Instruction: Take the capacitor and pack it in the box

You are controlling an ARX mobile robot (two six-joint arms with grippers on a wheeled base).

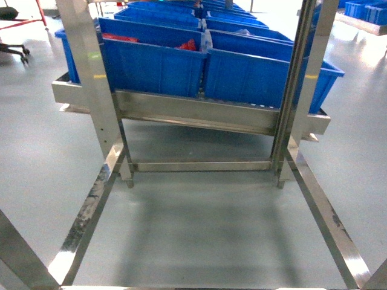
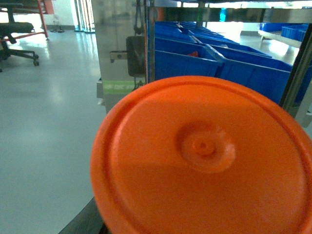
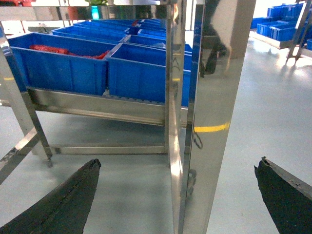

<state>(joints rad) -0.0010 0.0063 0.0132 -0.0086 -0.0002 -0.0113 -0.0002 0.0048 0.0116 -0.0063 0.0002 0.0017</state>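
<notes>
An orange round-ended capacitor [image 2: 204, 161] fills most of the left wrist view, hanging over the grey floor right in front of the camera. It hides the left gripper's jaws; only a dark sliver of one finger [image 2: 85, 222] shows at the lower left, so the gripper appears shut on it. My right gripper [image 3: 178, 168] is open, its two dark fingertips [image 3: 90, 170] wide apart with nothing held; a steel post [image 3: 204, 122] stands behind the gap. Neither gripper shows in the head view. The box is out of view.
A slanted steel rack [image 1: 193, 115] carries rows of large blue bins [image 1: 157, 60]; one holds red items [image 1: 187, 45]. Steel uprights [image 1: 91, 72] and floor rails [image 1: 326, 217] frame the grey floor ahead. An office chair [image 2: 19, 44] stands far left.
</notes>
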